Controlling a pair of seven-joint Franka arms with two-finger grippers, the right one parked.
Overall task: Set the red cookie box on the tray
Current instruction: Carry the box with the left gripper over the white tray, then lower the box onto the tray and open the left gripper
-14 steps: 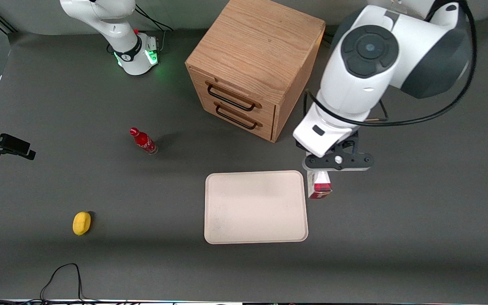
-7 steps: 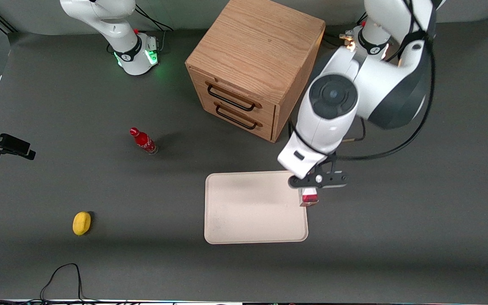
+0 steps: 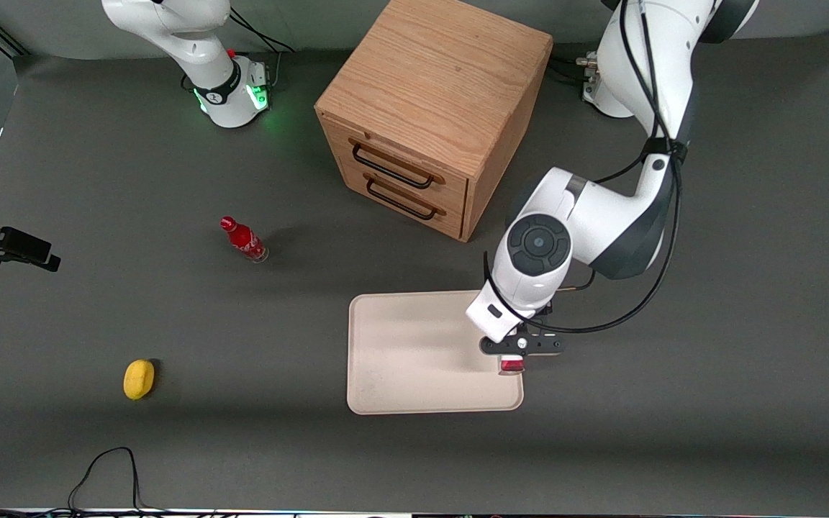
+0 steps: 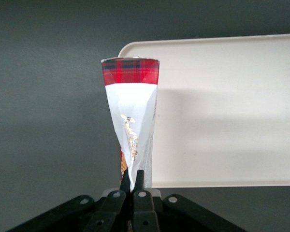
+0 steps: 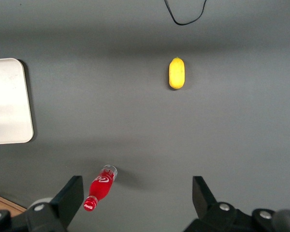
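Note:
My left gripper (image 3: 512,360) is shut on the red cookie box (image 3: 512,365) and holds it upright over the edge of the cream-white tray (image 3: 414,352) that lies toward the working arm's end. In the front view only the box's narrow red end shows under the gripper. In the left wrist view the box (image 4: 133,113) hangs from the gripper (image 4: 134,181), whitish with print and a red plaid end, squeezed thin between the fingers. It hangs over the tray's (image 4: 222,111) rim, partly above the tray and partly above the grey table.
A wooden drawer cabinet (image 3: 432,115) stands farther from the front camera than the tray. A small red bottle (image 3: 243,239) and a yellow lemon (image 3: 139,378) lie toward the parked arm's end of the table. A black cable (image 3: 101,475) loops at the near edge.
My left gripper has carried the red cookie box from beside the tray's edge nearer to the front camera and down, so that it now hangs over the tray's rim.

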